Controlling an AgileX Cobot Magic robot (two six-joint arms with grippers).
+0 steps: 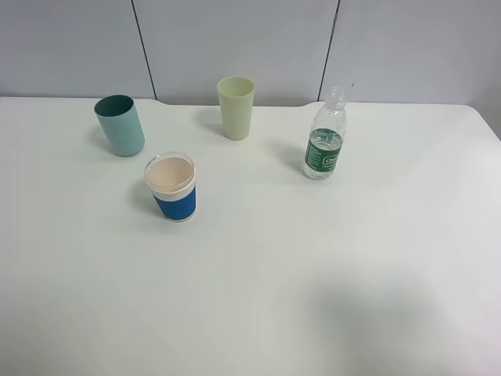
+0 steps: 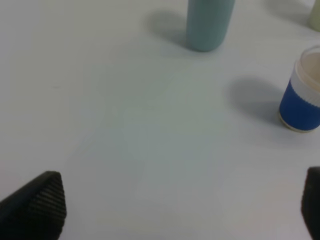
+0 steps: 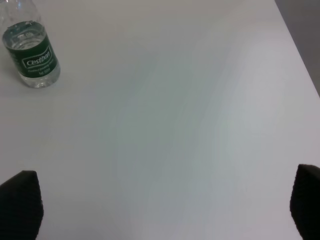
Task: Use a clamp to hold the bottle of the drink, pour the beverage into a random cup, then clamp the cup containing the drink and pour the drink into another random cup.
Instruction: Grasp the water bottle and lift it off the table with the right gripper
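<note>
Exterior high view: clear plastic bottle (image 1: pixel 324 133) — cylindrical, green-labelled — stands upright.

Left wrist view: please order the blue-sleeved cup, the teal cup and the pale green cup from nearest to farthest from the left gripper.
From the left gripper:
1. Blue-sleeved cup, in front of the other two.
2. Teal cup, back centre.
3. Pale green cup, back right, only its edge visible.

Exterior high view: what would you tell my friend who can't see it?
A white table holds four things standing apart: a teal cup back left, a pale green cup back middle, a blue-and-white paper cup in front of them, and a clear plastic bottle with a green label on the right.
</note>
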